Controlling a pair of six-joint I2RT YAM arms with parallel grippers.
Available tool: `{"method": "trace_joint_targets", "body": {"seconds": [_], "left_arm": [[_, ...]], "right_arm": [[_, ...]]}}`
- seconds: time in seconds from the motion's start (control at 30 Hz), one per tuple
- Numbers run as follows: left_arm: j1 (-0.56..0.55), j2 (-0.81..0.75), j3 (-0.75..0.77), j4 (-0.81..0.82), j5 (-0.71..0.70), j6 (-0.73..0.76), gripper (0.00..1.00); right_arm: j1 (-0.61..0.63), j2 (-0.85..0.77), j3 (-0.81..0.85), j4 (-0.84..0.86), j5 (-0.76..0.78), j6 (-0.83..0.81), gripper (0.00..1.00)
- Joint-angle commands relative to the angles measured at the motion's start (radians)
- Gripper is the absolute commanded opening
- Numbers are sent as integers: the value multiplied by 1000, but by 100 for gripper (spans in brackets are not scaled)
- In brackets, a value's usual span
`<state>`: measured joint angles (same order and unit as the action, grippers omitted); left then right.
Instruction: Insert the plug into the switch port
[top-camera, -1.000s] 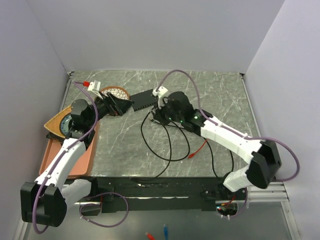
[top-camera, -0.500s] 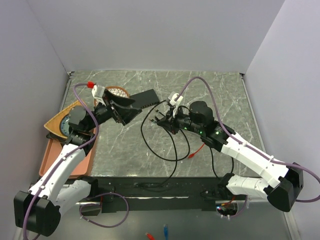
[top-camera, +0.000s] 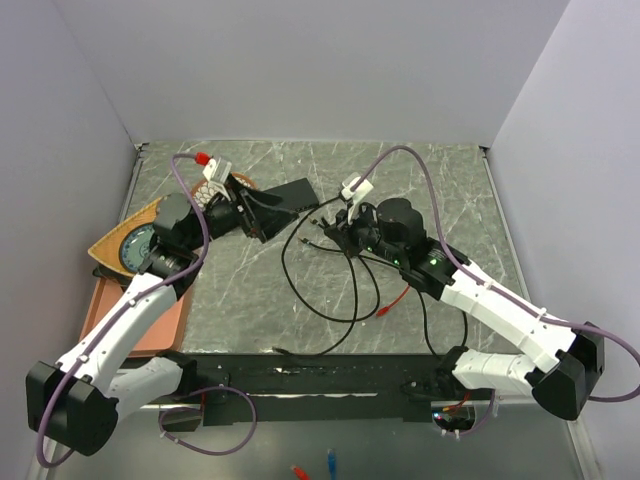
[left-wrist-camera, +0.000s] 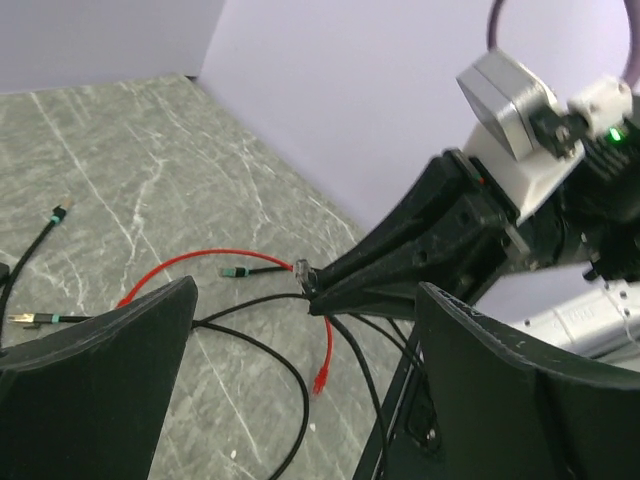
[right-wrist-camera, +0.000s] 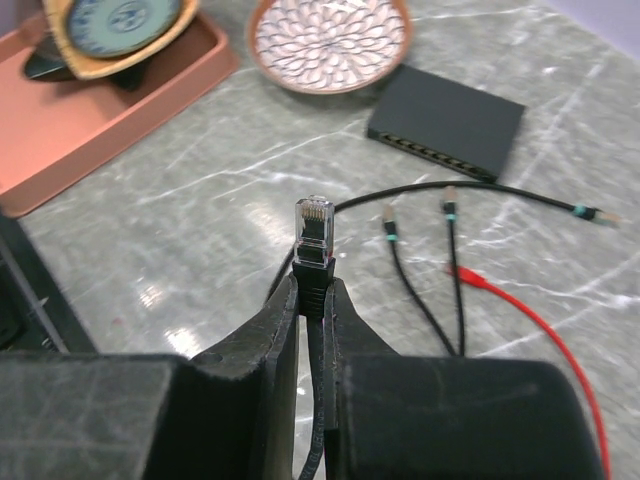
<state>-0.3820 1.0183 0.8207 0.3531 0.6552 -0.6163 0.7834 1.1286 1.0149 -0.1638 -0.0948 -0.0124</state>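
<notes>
The switch (right-wrist-camera: 447, 122), a flat matte-black box with a row of sockets along its near edge, lies on the marble table (top-camera: 430, 190); in the top view the switch (top-camera: 292, 194) sits at the back, left of centre. My right gripper (right-wrist-camera: 313, 290) is shut on the black boot of a cable, and its clear plug (right-wrist-camera: 313, 228) sticks out past the fingertips, pointing toward the switch but well short of it. My left gripper (top-camera: 256, 218) hovers just left of the switch with its jaws wide apart and nothing between them. The left wrist view looks at the plug (left-wrist-camera: 300, 270) held by the right gripper.
A round patterned dish (right-wrist-camera: 328, 40) sits left of the switch. A salmon tray (right-wrist-camera: 120, 95) holds a wooden dish (right-wrist-camera: 110, 28) at the left. Loose black cables with teal-banded plugs (right-wrist-camera: 390, 236) and a red cable (right-wrist-camera: 520, 300) trail across the table's middle.
The right arm has drawn back from the switch toward the right, keeping the plug in its grip. The left gripper has moved up toward the right, beside the switch, still open.
</notes>
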Motion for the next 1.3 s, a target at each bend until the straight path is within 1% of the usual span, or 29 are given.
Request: {"method": "trace_joint_targets", "body": {"seconds": [0.0, 0.07, 0.17, 0.27, 0.3, 0.33, 0.43, 0.6, 0.63, 0.7, 0.77, 0.8, 0.9, 1.0, 1.17, 1.27], "left_arm": [[-17, 26, 101, -107, -104, 7, 97], [-29, 43, 124, -131, -106, 12, 96], [-43, 69, 161, -184, -147, 7, 92], [-51, 104, 201, -218, -169, -11, 87], [-51, 115, 215, -253, -167, -17, 85], [-55, 138, 228, -272, -167, -22, 83], [-63, 179, 279, -336, -164, -26, 81], [-75, 227, 336, -405, -167, -28, 78], [-78, 247, 354, -439, -167, -23, 78], [-81, 276, 363, -451, -155, -20, 78], [-83, 296, 373, -447, -128, -20, 75], [-84, 311, 373, -442, -105, -23, 72], [-92, 335, 385, -448, -103, -20, 70], [-104, 354, 402, -468, -120, -11, 70], [-107, 358, 394, -433, -114, -26, 67], [-110, 353, 390, -405, -111, -40, 51]], "right_arm": [[33, 14, 73, 1, 133, -3, 0], [46, 26, 80, 0, 161, -9, 0], [83, 49, 102, -6, 245, -18, 0], [141, 88, 131, -20, 366, -47, 0], [157, 97, 140, -14, 413, -61, 0], [192, 115, 148, -14, 491, -72, 0], [229, 151, 172, -8, 614, -103, 0], [266, 198, 212, 0, 720, -136, 0], [267, 204, 217, 1, 727, -146, 0], [270, 214, 225, 7, 738, -152, 0], [277, 223, 231, 13, 760, -161, 0], [277, 235, 237, 14, 767, -165, 0], [281, 252, 254, -2, 791, -164, 0], [284, 249, 251, 6, 767, -169, 0], [292, 260, 261, -6, 764, -172, 0], [294, 260, 255, -3, 754, -173, 0]]}}
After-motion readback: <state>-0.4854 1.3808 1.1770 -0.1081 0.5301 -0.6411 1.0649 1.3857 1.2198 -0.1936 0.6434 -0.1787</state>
